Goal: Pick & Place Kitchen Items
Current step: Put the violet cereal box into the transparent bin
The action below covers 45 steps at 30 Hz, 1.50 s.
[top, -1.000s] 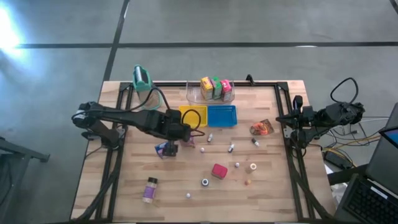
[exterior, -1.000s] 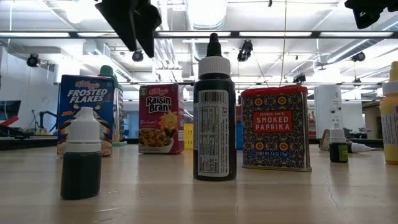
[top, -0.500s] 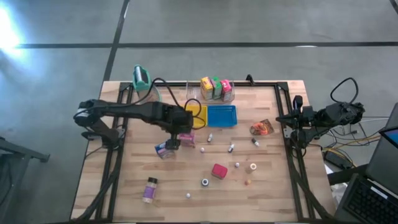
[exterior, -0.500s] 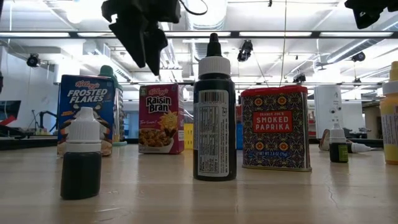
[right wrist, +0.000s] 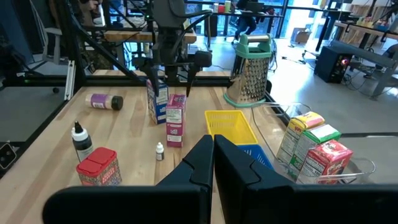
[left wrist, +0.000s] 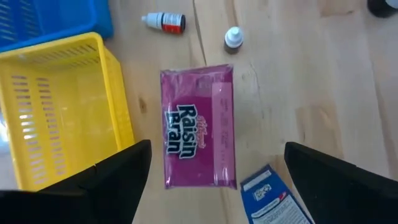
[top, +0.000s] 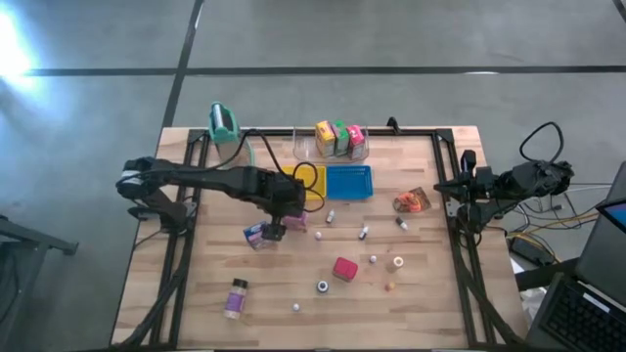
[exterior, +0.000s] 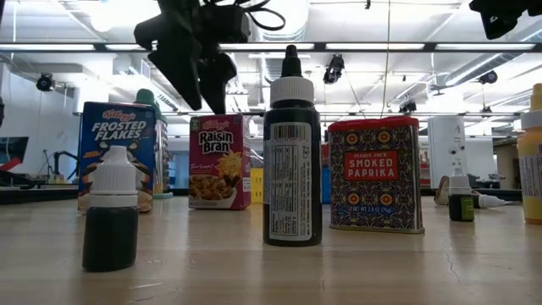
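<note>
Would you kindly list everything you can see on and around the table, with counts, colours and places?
Raisin Bran box: one, pink, upright mid-table beside the yellow tray.
Frosted Flakes box: one, blue, next to the Raisin Bran box.
Cartons: three, yellow, green and pink, in the clear bin at the far edge.
Yellow tray: one, empty, beside the blue tray.
Paprika tin: one, red, near side.
Orange pouch: one, right side.
Spice jar: one, purple label, lying near left.
Grater: one, teal top, far left corner.
Small bottles: several, scattered mid-table.
Left tool: open, above the Raisin Bran box.
Right tool: shut, at the right edge.
</note>
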Available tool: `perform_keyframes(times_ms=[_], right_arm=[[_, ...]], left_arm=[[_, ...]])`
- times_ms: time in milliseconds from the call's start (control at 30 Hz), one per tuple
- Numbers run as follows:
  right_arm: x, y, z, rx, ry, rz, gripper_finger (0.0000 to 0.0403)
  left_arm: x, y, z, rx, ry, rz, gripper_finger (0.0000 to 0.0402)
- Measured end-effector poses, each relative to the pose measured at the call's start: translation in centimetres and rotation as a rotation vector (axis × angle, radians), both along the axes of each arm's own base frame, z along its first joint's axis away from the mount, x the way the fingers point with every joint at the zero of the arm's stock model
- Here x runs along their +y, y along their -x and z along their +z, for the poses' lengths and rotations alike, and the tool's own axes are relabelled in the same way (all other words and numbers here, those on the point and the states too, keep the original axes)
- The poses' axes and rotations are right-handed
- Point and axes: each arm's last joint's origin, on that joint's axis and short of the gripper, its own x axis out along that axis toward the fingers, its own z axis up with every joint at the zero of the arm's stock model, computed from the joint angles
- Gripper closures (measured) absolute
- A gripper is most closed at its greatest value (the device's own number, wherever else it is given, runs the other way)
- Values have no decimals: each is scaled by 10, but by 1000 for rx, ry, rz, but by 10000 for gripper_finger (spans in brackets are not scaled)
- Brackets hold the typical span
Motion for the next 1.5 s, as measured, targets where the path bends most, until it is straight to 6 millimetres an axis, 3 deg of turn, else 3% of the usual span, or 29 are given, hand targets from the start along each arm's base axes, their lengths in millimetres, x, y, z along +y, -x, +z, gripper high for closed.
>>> perform_keyframes(times_ms=[500,800,1033,1500], right_arm=[[0,0,0,0,1,0,394],[0,0,0,0,1,0,394],[0,0,0,0,1,0,394],[0,0,0,0,1,0,394]], left_arm=[[0,-2,-4,0,11,9,30],[2,-15,-27,56,3,2,30],[5,-21,-28,9,2,12,30],[10,-14,-31,90,5,30,30]])
